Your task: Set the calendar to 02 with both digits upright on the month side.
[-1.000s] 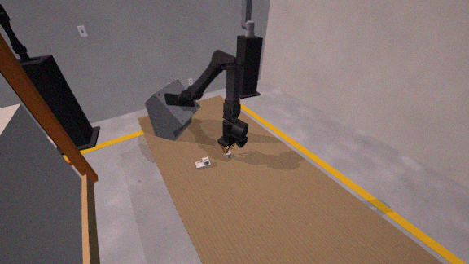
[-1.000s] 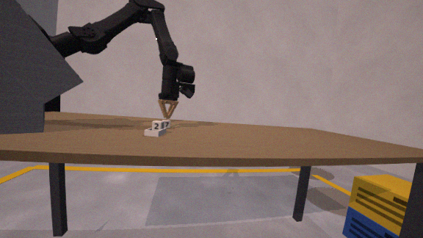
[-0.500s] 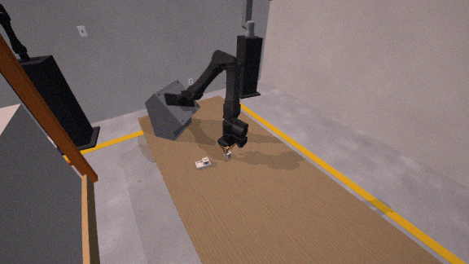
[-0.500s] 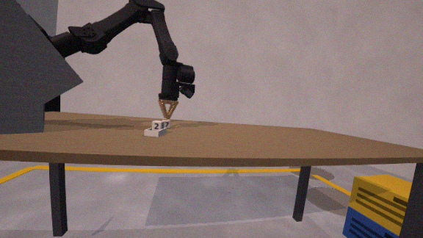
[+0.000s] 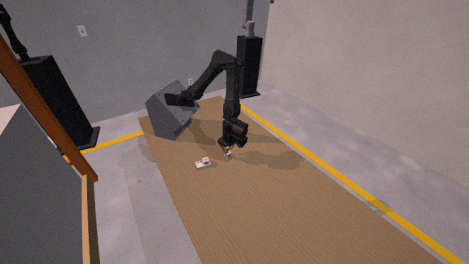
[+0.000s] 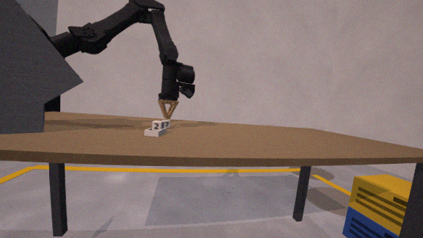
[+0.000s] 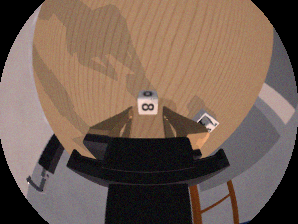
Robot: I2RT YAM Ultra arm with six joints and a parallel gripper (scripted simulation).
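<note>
"How many pieces are there?"

"One tray point(image 5: 199, 165) point(image 6: 152, 133) and two cubes. The first cube point(image 5: 206, 161) point(image 6: 156, 125) point(image 7: 207, 122) is in the tray, toward one end, with a 2 on its exterior-view side. The second cube point(image 5: 228, 156) point(image 6: 167, 123) point(image 7: 147, 105) is outside the tray, near that end, on the table point(image 5: 265, 204) point(image 6: 257, 143) point(image 7: 200, 50)."

"Which way does the tray point?"

"It's flat, and its long axis runs roughly toward the second cube. That one shows a 7 to the exterior view, and the wrist view has an 8 on its top, lying sideways in that picture. I can't read the month's name from here."

"And the gripper point(image 5: 227, 152) point(image 6: 168, 117) point(image 7: 147, 110)?"

"One gripper, pointing down at the second cube, beyond the tray's occupied end. Its jaws are partway apart and clamped on nothing. In the wrist view the second cube lines up with the gap between them. Whether either fingertip touches it, I can't tell."

"So is the date set?"

"No, only one cube is in the tray."
</note>
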